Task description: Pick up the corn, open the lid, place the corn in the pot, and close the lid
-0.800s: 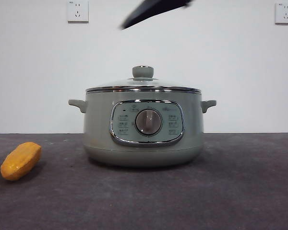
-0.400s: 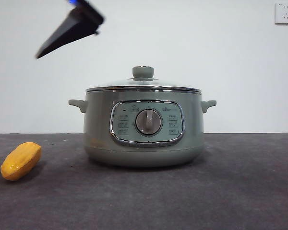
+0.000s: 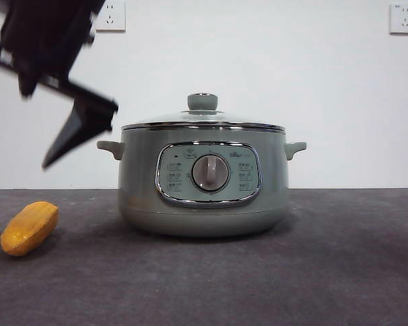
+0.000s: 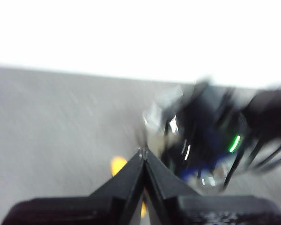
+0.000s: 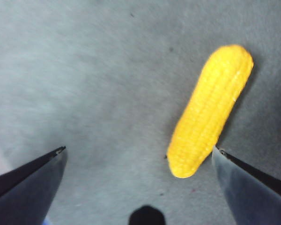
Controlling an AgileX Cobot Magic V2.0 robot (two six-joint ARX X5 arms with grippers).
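- Nearest the camera, just dark grey table (image 3: 326, 272), running across the whole lower part of the front view.
- Lower left of the frame: the corn (image 3: 30, 227), lying flat on the table with its far end tilted up to the right, well apart from the pot.
- Right above it, upper left of the frame: the right gripper (image 3: 35, 125), big and dark, hanging in the air clear of the corn, one black jaw pointing down-left.
- Right wrist view: right gripper (image 5: 138, 150) spread wide with nothing in it. The corn (image 5: 210, 110) sits on the table below, just beside one jaw tip and well apart from the other.
- Left wrist view, pretty blurry: left gripper (image 4: 143, 151) pinched together with the tips touching, gripping nothing. A bit of yellow corn (image 4: 117, 165) peeks out beside the jaws, and a dark smeared arm (image 4: 210, 136) with a green light shows beyond.
- Middle of the front view: the pot (image 3: 139, 183), upright on the table, with its silver dial (image 3: 210, 172) in the chrome-framed panel facing the camera.
- On top of the pot: the lid (image 3: 204, 121), seated flat on the rim, with its green knob (image 3: 202, 102) in the centre.
- Back wall, white, with one socket (image 3: 110, 17) at upper left, partly behind the arm, and another socket (image 3: 403, 18) at upper right.
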